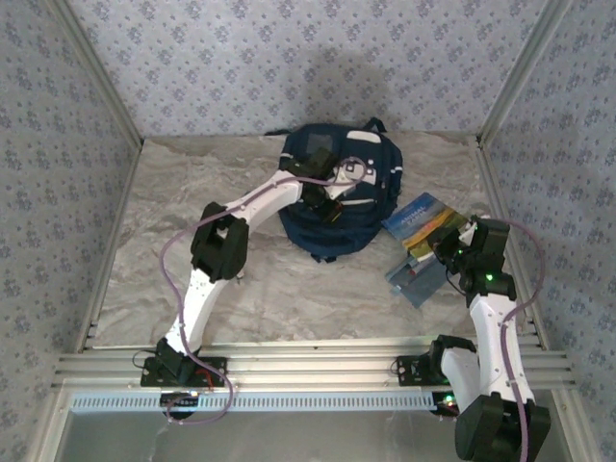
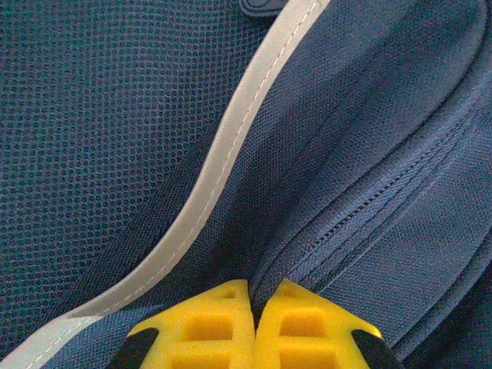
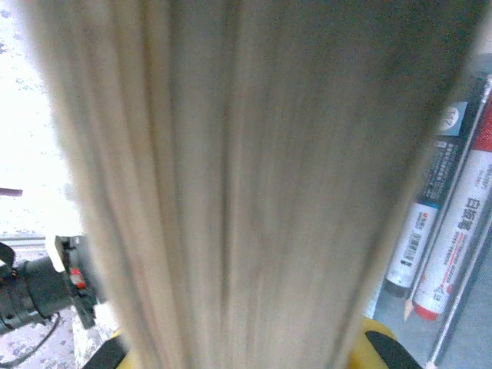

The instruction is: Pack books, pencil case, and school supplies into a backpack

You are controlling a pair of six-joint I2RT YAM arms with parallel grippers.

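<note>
Blur swallows page edges of the paperback point(image 1: 422, 217) in the right wrist view; the right end effector point(image 1: 452, 250) is clamped on it by the pencil case point(image 1: 416, 281), right of the backpack point(image 1: 380, 183). On the backpack's zip seam the left end effector point(image 2: 254, 296) rests fingers-together, any pinched fabric hidden. Marbled worktop point(image 1: 192, 192) meets floral-papered walls point(image 1: 289, 58).

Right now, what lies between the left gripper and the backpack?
Nothing lies between them. In the left wrist view the left gripper is shut, with its yellow tips directly against the backpack, on its navy fabric just beside the zipper.
</note>
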